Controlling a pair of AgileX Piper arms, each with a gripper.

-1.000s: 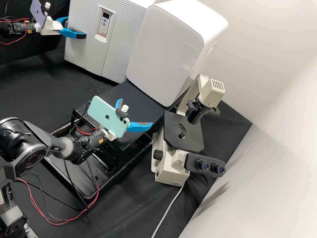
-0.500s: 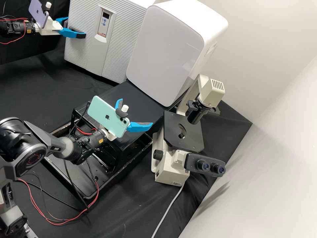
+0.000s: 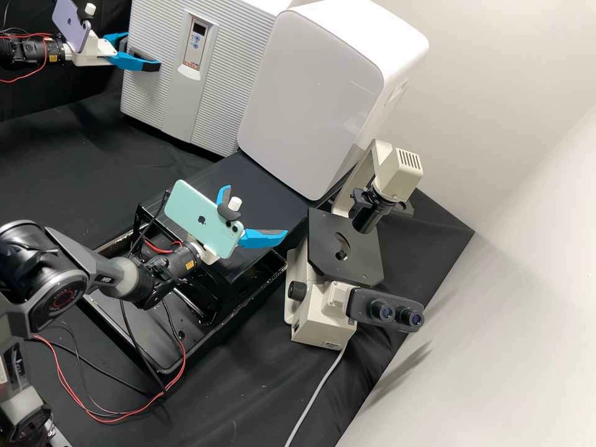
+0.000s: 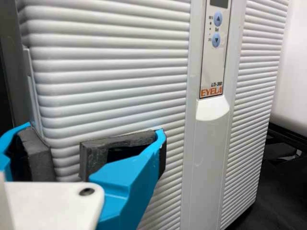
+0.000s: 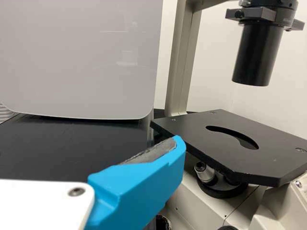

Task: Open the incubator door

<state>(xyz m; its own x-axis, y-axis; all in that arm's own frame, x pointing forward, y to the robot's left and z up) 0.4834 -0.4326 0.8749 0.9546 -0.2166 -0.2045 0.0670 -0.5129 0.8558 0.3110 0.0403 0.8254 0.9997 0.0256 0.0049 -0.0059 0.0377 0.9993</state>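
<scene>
The incubator (image 3: 217,93), with a ribbed pale door, stands at the back left; its door looks closed. By the door's left edge, my left gripper (image 3: 141,53) is open, one finger in front of the ribbed face and the other beyond the edge. In the left wrist view, my left gripper (image 4: 65,155) has its padded fingers apart around the corner of the ribbed door (image 4: 110,86); whether a pad touches it, I cannot tell. My right gripper (image 3: 256,211) is open above the black platform, with nothing held; one blue finger of my right gripper (image 5: 139,187) shows near the microscope stage.
A white rounded device (image 3: 310,99) stands right of the incubator. The microscope (image 3: 320,310), its black stage (image 3: 357,254) by my right gripper, stands farther right. Below my right gripper is a black metal frame (image 3: 267,276). Loose cables (image 3: 112,413) lie beside the right arm.
My left gripper has shifted very slightly left, along with its arm, still at the door's edge. The right arm and the incubator have not visibly moved.
</scene>
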